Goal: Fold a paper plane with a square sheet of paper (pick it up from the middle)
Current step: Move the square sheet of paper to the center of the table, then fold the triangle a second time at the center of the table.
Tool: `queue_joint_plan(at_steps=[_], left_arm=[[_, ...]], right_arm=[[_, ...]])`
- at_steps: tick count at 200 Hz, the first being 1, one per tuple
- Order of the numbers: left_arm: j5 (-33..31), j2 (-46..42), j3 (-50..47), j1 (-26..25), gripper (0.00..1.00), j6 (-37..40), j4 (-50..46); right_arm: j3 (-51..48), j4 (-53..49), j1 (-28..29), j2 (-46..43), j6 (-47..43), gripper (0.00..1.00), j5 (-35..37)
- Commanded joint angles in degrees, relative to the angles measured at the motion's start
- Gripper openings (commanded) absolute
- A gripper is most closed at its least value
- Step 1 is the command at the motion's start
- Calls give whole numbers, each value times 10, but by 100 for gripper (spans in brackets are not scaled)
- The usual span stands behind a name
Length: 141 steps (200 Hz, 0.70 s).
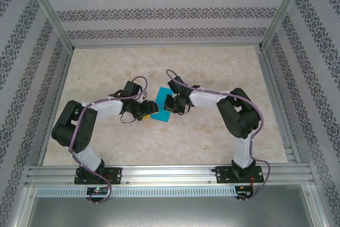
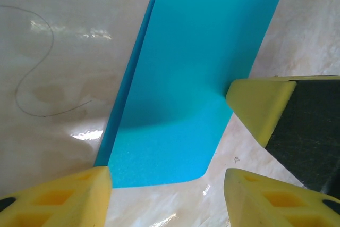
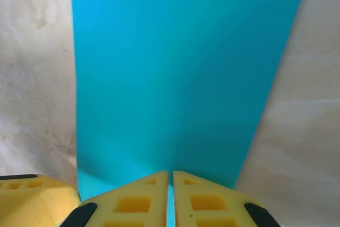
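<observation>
just ahead of r pincer lies folded paper.

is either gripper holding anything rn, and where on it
The right gripper pinches the folded blue paper at its edge; the left gripper is open.

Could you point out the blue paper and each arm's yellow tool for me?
blue paper (image 1: 159, 102): top view, on the patch showing between the two arms.
left tool (image 2: 167, 178): left wrist view, midway between its spread yellow fingertips.
right tool (image 3: 170, 176): right wrist view, where its closed fingertips meet.
</observation>
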Motion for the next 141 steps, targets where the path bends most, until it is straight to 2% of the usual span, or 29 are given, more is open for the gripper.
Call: queue_joint_plan(at_steps=[1, 59, 91, 141], left_arm=[[16, 11, 17, -6, 59, -4, 19], [22, 23, 25, -9, 59, 8, 13], [-36, -1, 48, -9, 60, 51, -58], [-38, 1, 41, -9, 61, 49, -58]], right_arm=[[-14, 21, 1, -6, 16, 13, -3], [-23, 42, -3, 4, 23, 14, -19], [-38, 68, -6, -11, 25, 15, -24], [-55, 97, -9, -43, 19, 16, -22]])
